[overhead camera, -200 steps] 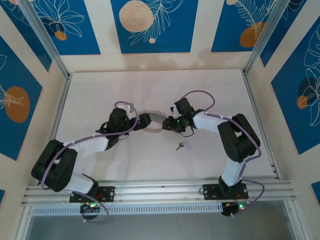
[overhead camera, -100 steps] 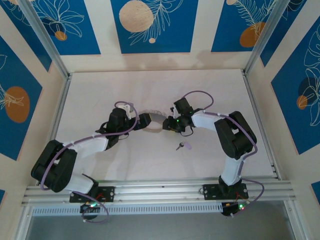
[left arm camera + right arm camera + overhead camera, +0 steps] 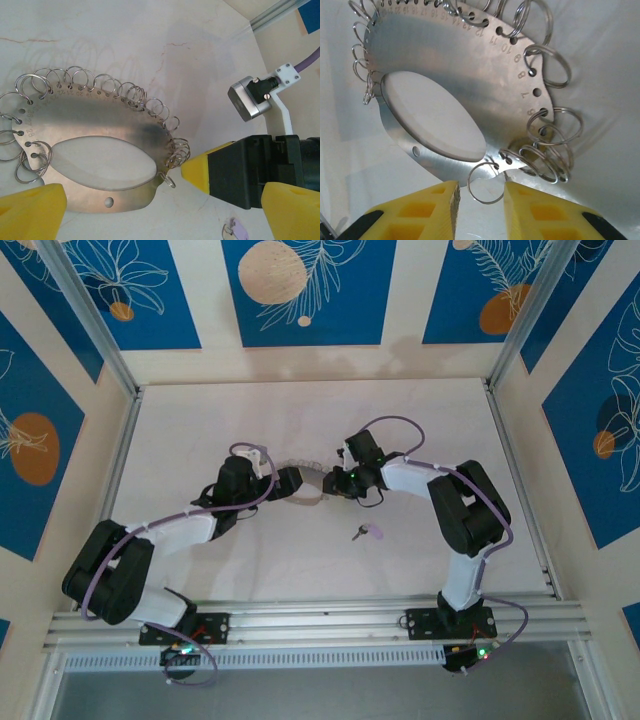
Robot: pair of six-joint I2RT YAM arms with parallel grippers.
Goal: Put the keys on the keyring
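Observation:
The keyring [image 3: 306, 483] is a flat silvery oval plate with many small wire rings along its edge, lying at the table's middle. My left gripper [image 3: 290, 483] stands open at its left end; in the left wrist view the plate [image 3: 100, 132] lies ahead of the gripper [image 3: 160, 215]. My right gripper [image 3: 480, 200] is at the plate's [image 3: 455, 75] right end, jaws a narrow gap apart with one small ring [image 3: 487, 182] between the fingers [image 3: 422, 210], near the right pad and clear of the left. The key [image 3: 368, 532], lilac-headed, lies apart, nearer the bases.
The right gripper's yellow fingertip [image 3: 200, 170] sits just beside the plate's ring cluster, and the key [image 3: 235, 231] lies close beneath it. Metal rails [image 3: 300, 620] bound the white table at the near edge and both sides.
The right gripper has barely moved at the keyring's end and its jaws have narrowed. The left arm and the key have not moved.

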